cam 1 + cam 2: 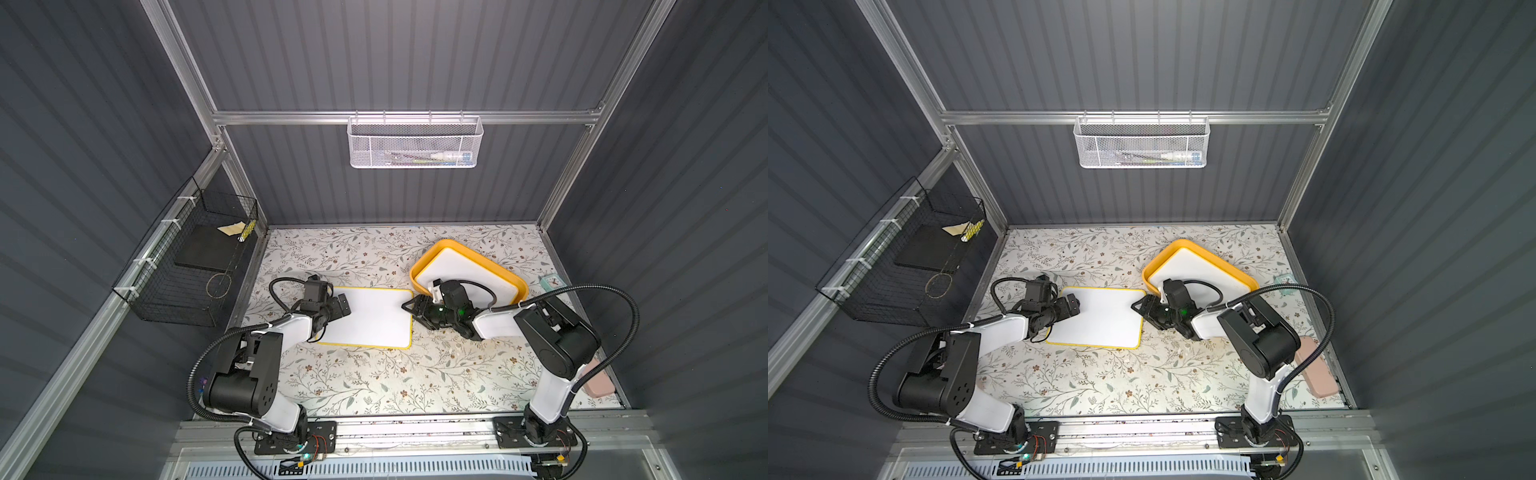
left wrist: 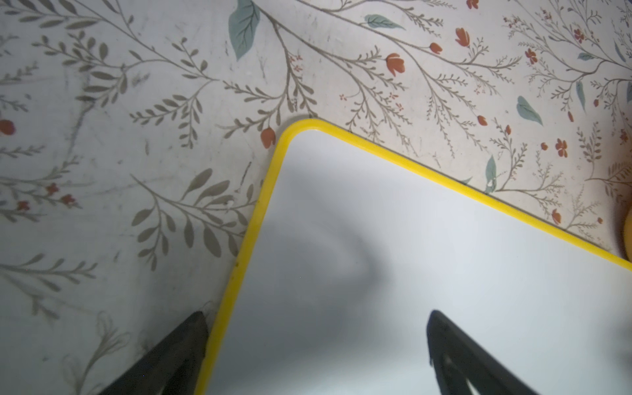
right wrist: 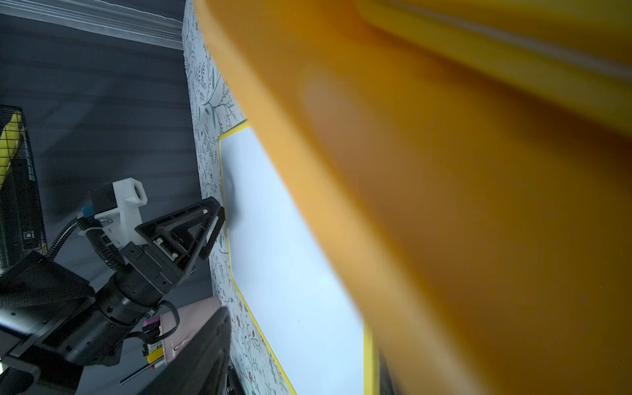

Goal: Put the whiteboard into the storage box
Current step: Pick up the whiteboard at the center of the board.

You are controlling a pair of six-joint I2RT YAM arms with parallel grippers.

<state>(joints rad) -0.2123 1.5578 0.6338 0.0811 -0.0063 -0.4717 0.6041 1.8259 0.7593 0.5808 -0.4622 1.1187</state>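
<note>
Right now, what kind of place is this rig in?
Probably a lab test cell, not a home: grey panel walls on an aluminium frame, the left arm and right arm bolted to a front rail, and a floral tabletop.

Whiteboard: plain white face, bright yellow frame; storage box: yellow-orange, unpatterned; second board inside it: white; tabletop: cream, printed with grey-brown twigs, teal leaves, small red-orange flowers; walls: dark grey, ribbed in vertical stripes; mesh basket: white; wire basket: black grid; case at table edge: dusty pink.
</note>
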